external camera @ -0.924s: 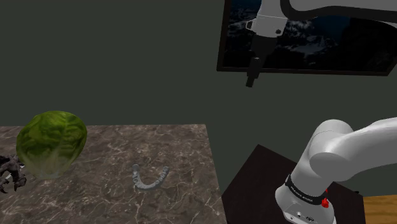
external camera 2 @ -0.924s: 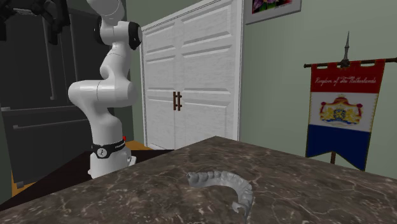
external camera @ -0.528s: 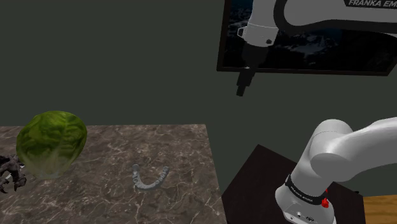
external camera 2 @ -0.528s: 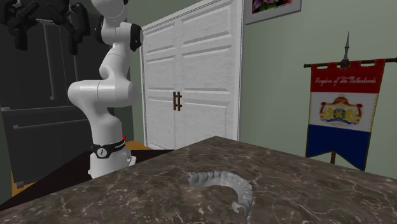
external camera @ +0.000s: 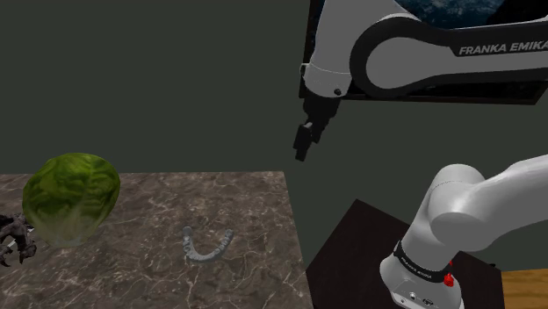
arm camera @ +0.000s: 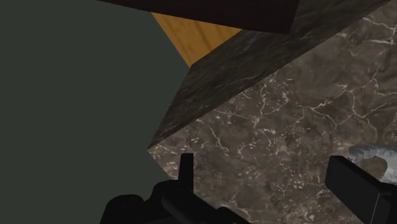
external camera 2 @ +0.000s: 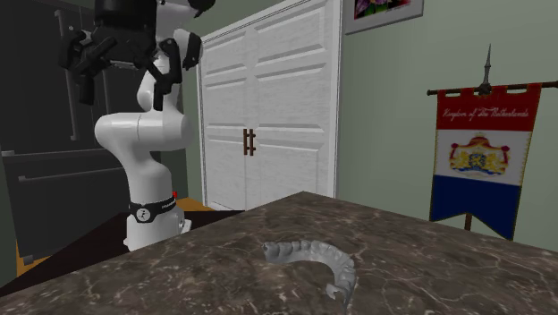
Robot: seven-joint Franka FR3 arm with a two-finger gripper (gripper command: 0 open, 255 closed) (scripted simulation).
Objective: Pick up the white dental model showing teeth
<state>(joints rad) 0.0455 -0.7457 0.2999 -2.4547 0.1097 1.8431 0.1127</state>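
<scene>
The pale grey dental model (external camera: 207, 247), a U-shaped arch of teeth, lies flat on the dark marble table (external camera: 255, 202) around its middle. It also lies mid-table in the second exterior view (external camera 2: 313, 260). My black gripper (external camera: 304, 145) hangs high in the air, beyond the table's right edge in the shoulder view and well above the model. From across the table my gripper (external camera 2: 121, 88) stands open with nothing in it. In the wrist view my gripper (arm camera: 270, 188) looks down on the table corner, and one end of the model (arm camera: 376, 154) shows just beyond one fingertip.
A large green cabbage (external camera: 70, 195) sits on the table at the shoulder view's left, with a dark spiky figure (external camera: 12, 240) beside it. My dark stand (external camera: 351, 255) adjoins the table. White double doors (external camera 2: 268, 107) and a striped banner (external camera 2: 483, 152) stand behind.
My gripper has come down and swung toward the shoulder view's left, closer to the table edge. Its fingers stay apart. The dental model has not moved.
</scene>
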